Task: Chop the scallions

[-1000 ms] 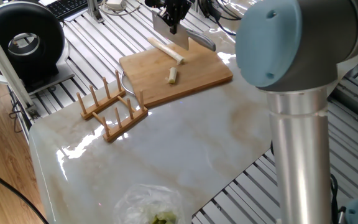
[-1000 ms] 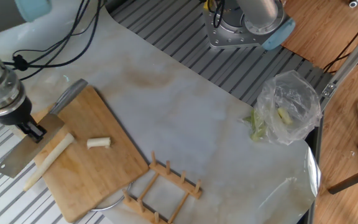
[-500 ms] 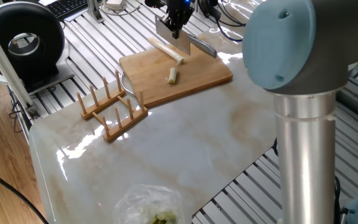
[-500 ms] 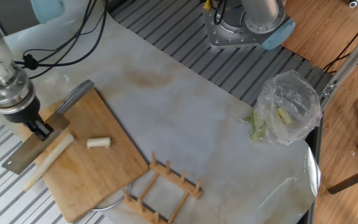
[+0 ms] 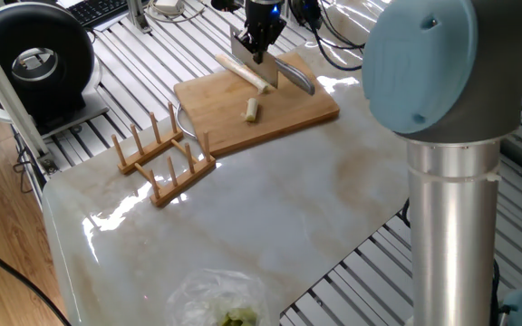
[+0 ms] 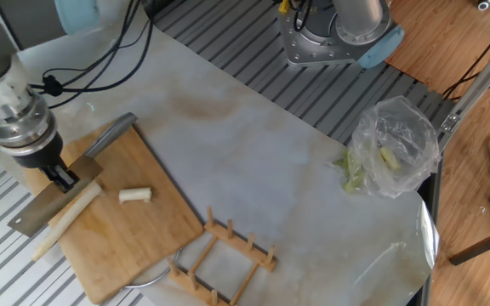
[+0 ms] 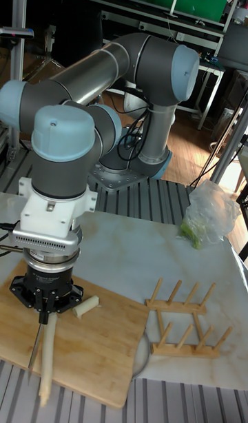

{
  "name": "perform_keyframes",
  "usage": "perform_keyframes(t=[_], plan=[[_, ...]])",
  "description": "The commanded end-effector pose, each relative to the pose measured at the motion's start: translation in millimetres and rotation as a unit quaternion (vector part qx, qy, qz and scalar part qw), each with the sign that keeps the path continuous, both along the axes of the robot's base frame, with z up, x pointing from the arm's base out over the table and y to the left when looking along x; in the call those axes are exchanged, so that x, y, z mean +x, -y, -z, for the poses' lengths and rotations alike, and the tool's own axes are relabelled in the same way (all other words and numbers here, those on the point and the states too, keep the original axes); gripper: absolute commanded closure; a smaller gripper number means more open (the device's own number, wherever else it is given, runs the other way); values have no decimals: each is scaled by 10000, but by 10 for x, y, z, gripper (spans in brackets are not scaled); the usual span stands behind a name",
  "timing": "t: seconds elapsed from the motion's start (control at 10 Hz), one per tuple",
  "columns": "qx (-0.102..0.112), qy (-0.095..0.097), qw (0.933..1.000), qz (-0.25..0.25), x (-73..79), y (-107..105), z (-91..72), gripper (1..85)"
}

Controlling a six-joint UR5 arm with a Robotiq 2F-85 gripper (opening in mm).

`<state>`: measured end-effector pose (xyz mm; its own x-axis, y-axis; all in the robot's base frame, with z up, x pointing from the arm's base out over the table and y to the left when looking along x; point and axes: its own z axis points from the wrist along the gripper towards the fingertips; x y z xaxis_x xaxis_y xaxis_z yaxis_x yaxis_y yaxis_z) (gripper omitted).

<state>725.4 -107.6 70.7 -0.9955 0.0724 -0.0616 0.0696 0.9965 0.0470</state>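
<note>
My gripper is shut on the spine of a steel cleaver, whose grey handle points away over the board's edge. The blade stands alongside the long pale scallion stalk, close to its cut end. A short cut scallion piece lies apart on the bamboo cutting board. In one fixed view the gripper holds the cleaver over the stalk, with the stub nearer the board's middle. The tall view shows the gripper, stalk and stub.
A wooden peg rack stands beside the board on the marble slab. A clear plastic bag with green bits sits at the slab's far corner. A black round device and the arm's base stand off the slab.
The gripper and cleaver have shifted along the stalk toward its cut end and come lower. The stalk and the cut piece have not moved.
</note>
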Motion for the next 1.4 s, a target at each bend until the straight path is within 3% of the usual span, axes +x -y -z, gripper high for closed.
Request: perform_keyframes(t=[0.0, 0.2, 0.5, 1.3], plan=[[83, 6, 9997, 219, -38, -74, 28, 843], [-200, 5, 9997, 127, -51, 49, 43, 843], [69, 16, 9994, 350, -45, -116, 41, 843], [282, -141, 9971, 686, -90, -431, 8, 843]])
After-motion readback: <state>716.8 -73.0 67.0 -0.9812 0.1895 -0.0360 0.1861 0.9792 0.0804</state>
